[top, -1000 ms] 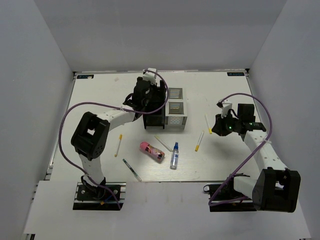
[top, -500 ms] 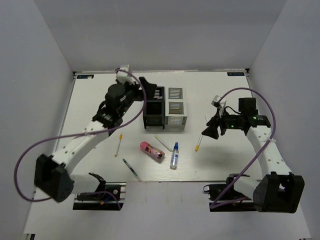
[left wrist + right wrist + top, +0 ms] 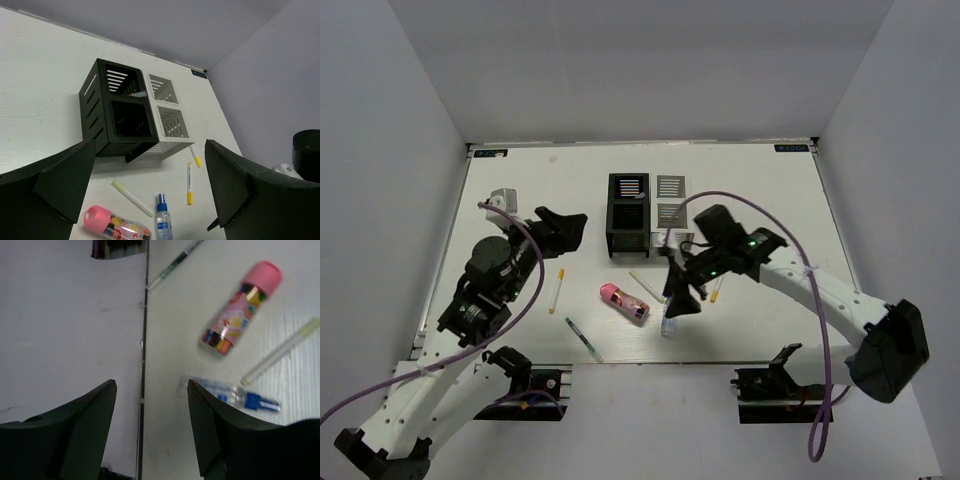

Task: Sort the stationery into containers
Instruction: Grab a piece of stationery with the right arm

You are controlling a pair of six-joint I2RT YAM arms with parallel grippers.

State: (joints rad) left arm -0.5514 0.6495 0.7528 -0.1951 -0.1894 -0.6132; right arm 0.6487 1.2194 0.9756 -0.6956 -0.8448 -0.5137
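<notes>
Left jaws hang spread wide over open counter point(image 3: 510, 190), left of the mesh cups point(image 3: 628, 232). The pink cylinder point(image 3: 623, 303) carries colourful print too blurred to read. Just right, the blue-capped bottle point(image 3: 667, 327) lies near the counter's front edge, beneath the spread, empty right jaws.

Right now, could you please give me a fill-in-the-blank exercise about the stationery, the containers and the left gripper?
The bottle has a ___ cap.
The pink cylinder lies on the ___.
The two taller containers are ___.
The left gripper is open and holds ___.
Missing words: blue; table; black; nothing.
</notes>
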